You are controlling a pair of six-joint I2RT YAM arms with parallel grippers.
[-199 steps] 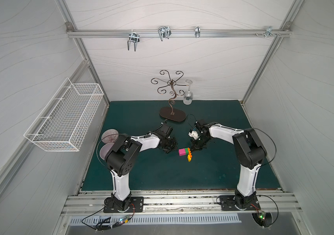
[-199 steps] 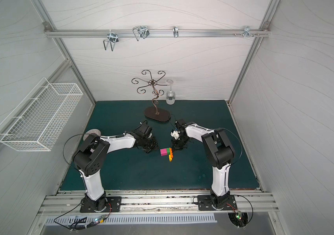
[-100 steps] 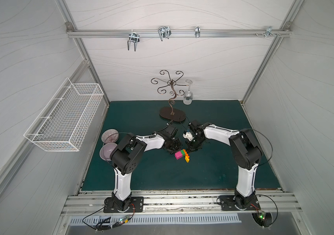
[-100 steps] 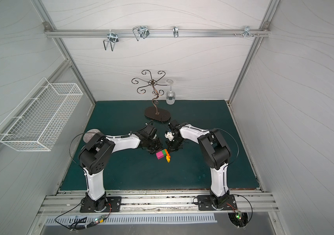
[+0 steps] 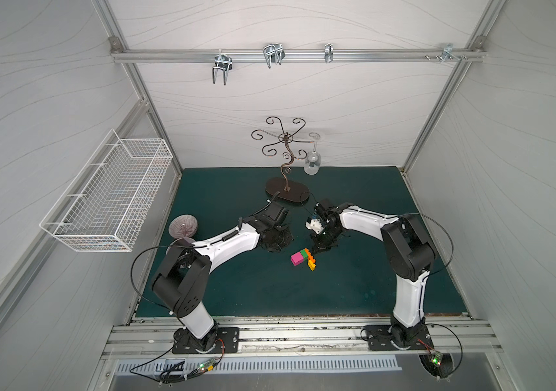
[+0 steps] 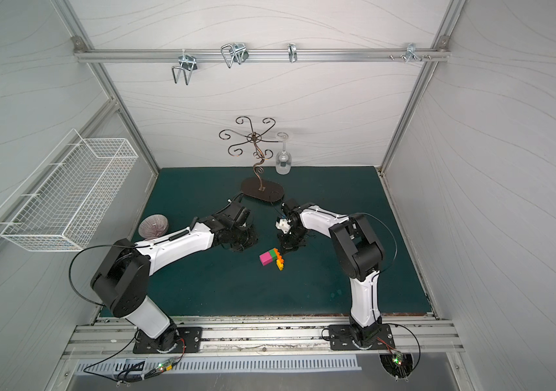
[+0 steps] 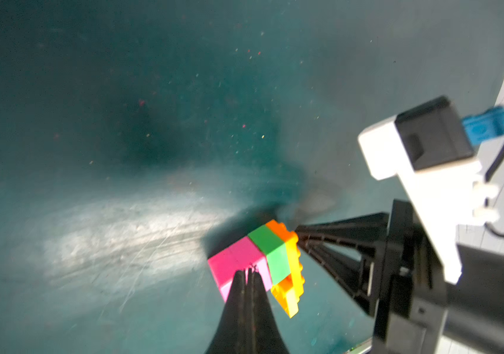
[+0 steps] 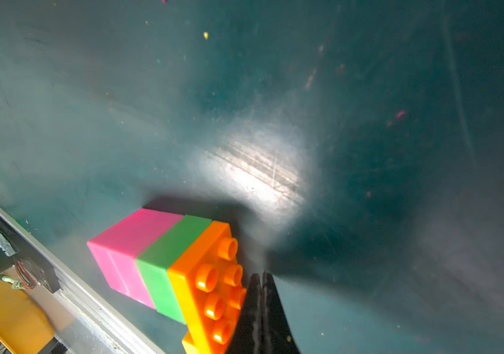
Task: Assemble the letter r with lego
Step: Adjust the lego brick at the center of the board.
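Note:
The letter r [image 5: 303,259] [image 6: 271,259] lies on its side on the green mat, a joined piece of pink, green and orange lego with a yellow brick jutting out. My left gripper [image 5: 281,245] [image 6: 244,245] is shut and empty. In the left wrist view its tips [image 7: 248,271] sit in front of the pink end [image 7: 232,263]. My right gripper [image 5: 319,250] [image 6: 287,248] is also shut and empty. Its tips [image 8: 261,275] stand right beside the orange brick's studs [image 8: 213,282]. Whether either gripper touches the piece is unclear.
Two purple bowls [image 5: 183,226] sit at the mat's left edge, behind the left arm. A dark wire stand [image 5: 285,189] with a hanging glass [image 5: 312,164] is at the back. A white wire basket [image 5: 110,199] hangs on the left wall. A metal rail [image 5: 286,326] runs along the front.
Both shut grippers closed in on the joined piece, which slid slightly toward the front left and turned. The left one now stands a little further back from it.

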